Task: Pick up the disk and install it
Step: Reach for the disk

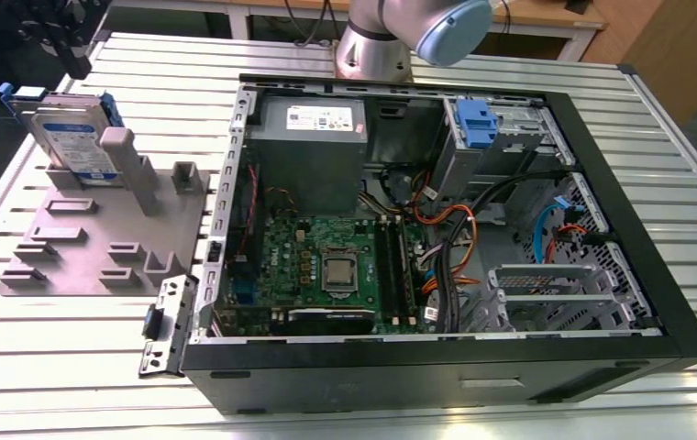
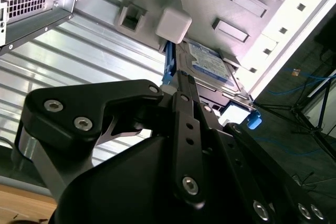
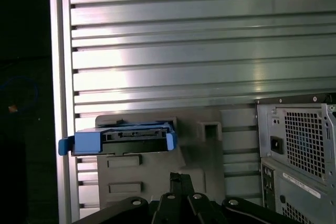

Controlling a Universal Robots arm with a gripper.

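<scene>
- Exterior view: the disk stands on edge, leaning a little, in a slot of the grey holder. It is at the exterior view's left, well apart from the open computer case.
- First wrist view: the disk's blue end and connector edge face the camera. The hand is near it but apart from it.
- Hand state: the two fingers look pressed together with nothing between them. I see no contact with the disk in either wrist view.
- Progress, my judgement: very early. The pick-up is not done, since the disk sits in its holder and nothing has been lifted.
- The install is not started either. The disk is outside the case.
- Inside the case, another blue-tabbed carrier sits in a bay beside the grey power supply. It is not the task's disk.
- A bare metal cage lies toward the exterior view's right. I cannot tell from here which bay is meant for the disk.
- Surface: a slatted, bright metal tabletop carries both holder and case. It throws glare in both wrist views.
- The holder has several other blocks and slots, all vacant.
- Room: the arm's base is mounted behind the case. Wooden furniture stands beyond the tabletop.
- Second wrist view: a dark floor with loose blue cable shows past the tabletop edge.
</scene>
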